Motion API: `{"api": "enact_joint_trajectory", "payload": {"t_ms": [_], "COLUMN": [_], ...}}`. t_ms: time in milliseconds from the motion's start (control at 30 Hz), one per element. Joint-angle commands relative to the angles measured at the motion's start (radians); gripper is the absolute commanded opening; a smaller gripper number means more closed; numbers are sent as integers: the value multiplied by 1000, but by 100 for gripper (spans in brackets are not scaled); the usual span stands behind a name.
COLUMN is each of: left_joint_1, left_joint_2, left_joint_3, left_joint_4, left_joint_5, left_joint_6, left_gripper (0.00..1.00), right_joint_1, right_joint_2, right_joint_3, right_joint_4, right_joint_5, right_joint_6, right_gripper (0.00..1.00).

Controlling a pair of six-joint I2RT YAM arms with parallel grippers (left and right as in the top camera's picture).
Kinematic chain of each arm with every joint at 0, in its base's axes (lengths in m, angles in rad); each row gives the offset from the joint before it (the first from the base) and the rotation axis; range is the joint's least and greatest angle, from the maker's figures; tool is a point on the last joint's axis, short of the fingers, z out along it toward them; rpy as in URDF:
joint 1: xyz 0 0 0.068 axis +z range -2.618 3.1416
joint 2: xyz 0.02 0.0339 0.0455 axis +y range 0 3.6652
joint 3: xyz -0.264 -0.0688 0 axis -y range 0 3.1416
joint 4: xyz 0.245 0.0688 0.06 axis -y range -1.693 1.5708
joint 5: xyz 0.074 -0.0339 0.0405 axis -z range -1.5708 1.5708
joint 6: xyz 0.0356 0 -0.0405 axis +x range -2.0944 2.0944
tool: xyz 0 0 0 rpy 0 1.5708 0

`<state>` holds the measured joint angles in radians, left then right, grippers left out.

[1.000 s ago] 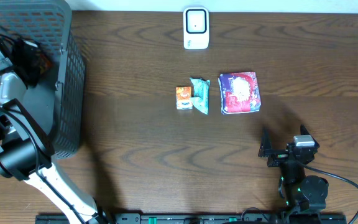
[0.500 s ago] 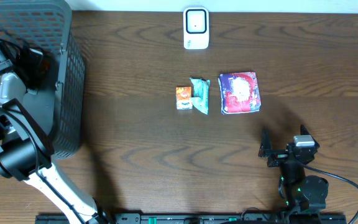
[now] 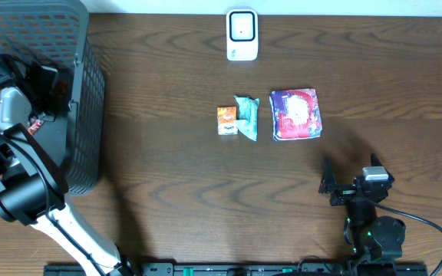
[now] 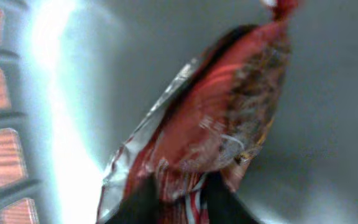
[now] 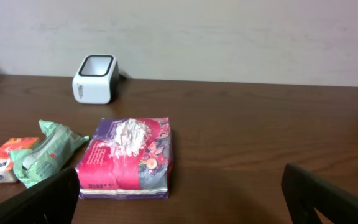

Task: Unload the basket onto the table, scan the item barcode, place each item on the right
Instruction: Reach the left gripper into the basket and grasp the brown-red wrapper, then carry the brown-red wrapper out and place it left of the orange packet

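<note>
My left gripper (image 4: 182,206) reaches inside the grey mesh basket (image 3: 83,100) at the table's left and is shut on a crinkled red foil snack packet (image 4: 222,118). The packet's lower edge is pinched between the two dark fingers (image 4: 135,205). In the overhead view the gripper (image 3: 48,86) is low in the basket, and a bit of the packet (image 3: 35,120) shows beside it. The white barcode scanner (image 3: 242,34) stands at the table's far edge, also seen from the right wrist (image 5: 94,78). My right gripper (image 3: 350,170) rests open at the front right, holding nothing (image 5: 182,205).
Three items lie mid-table: a small orange packet (image 3: 226,120), a green pack (image 3: 246,117) touching it, and a pink flowered tissue pack (image 3: 295,113). The right wrist view has the tissue pack (image 5: 126,158) just ahead of the right fingers. The basket's tall walls surround the left gripper.
The left gripper has moved a little right and lower inside the basket and closed its jaws onto the red packet. The right arm has not moved.
</note>
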<state>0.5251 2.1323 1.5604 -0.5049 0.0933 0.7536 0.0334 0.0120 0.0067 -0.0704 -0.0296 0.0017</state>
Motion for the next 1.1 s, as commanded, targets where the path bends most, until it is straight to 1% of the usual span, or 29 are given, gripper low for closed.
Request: {"api": "enact_joint_trajectory", "payload": {"t_ms": [0,167,267,400,600,733,800,867,967,1033,1067], "left_joint_1": [-8,-8,-8,-5,-5,-5,-5,-8,-32,-81,-112], "left_joint_2": [54,26,-31,-176,-418,-570,-636,-706,-786,-829,-843], "left_joint_3": [-38,-34,-18,17,19,19,19,19,19,19,18], "left_joint_4": [-62,-116,-112,-64,68,147,187,228,276,286,282], "left_joint_5": [83,84,121,211,214,214,214,220,306,349,356], "left_joint_6": [-80,-89,-180,-361,-585,-686,-766,-892,-1050,-1178,-1222], "left_gripper": [8,7,7,7,7,7,7,7,7,7,7], "right_joint_1": [-1,-1,-1,-1,-1,-1,-1,-1,-1,-1,-1], "right_joint_2": [-6,-6,-5,-6,-6,-6,-6,-5,-6,-5,-5], "right_joint_3": [-1,-1,-1,-1,-1,-1,-1,-1,-1,-1,-1], "right_joint_4": [-4,-4,-4,-4,-4,-4,-4,-4,-4,-4,-4], "right_joint_5": [2,2,2,2,2,2,2,2,2,2,2], "right_joint_6": [-14,-14,-14,-14,-14,-14,-14,-14,-14,-14,-14], "right_gripper": [99,99,99,99,99,99,99,99,99,99,99]}}
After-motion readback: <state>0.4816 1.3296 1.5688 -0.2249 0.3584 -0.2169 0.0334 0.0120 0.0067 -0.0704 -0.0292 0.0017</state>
